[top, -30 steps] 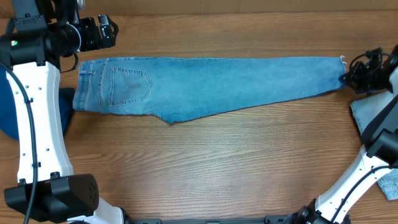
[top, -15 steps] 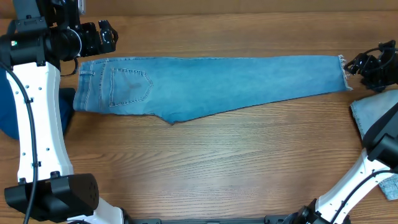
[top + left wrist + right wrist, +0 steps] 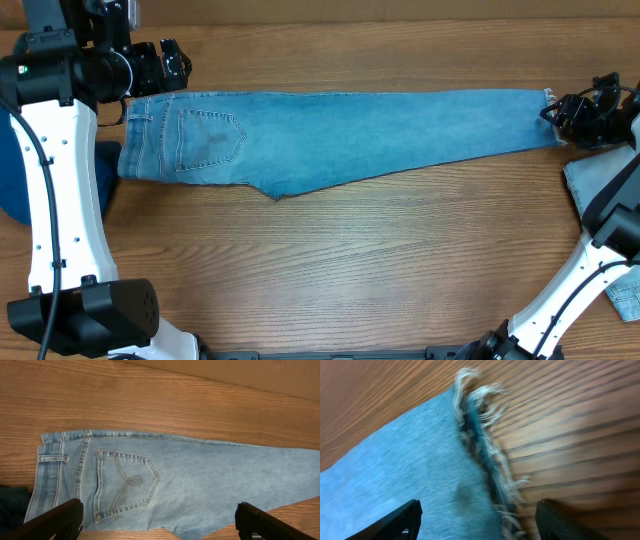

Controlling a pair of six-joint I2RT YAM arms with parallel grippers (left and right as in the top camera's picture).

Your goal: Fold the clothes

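Observation:
Light blue jeans (image 3: 340, 135), folded lengthwise, lie flat across the far half of the table, waist at the left and frayed hem (image 3: 548, 112) at the right. My left gripper (image 3: 170, 60) hovers open above the waist end. In its wrist view the back pocket (image 3: 125, 482) sits ahead of the left gripper (image 3: 160, 527), whose fingers stand wide apart. My right gripper (image 3: 562, 115) is open at the hem. In the right wrist view the frayed hem (image 3: 485, 435) runs down between the spread fingers of the right gripper (image 3: 482, 525), with nothing gripped.
A dark blue garment (image 3: 15, 185) lies at the table's left edge, beside the waist. A pale denim garment (image 3: 600, 180) lies at the right edge, and continues under the right arm to the lower right. A wall runs along the far edge.
My right gripper opened and let go of the hem, drew back to the right, then came back left over the hem. The left arm barely shifted.

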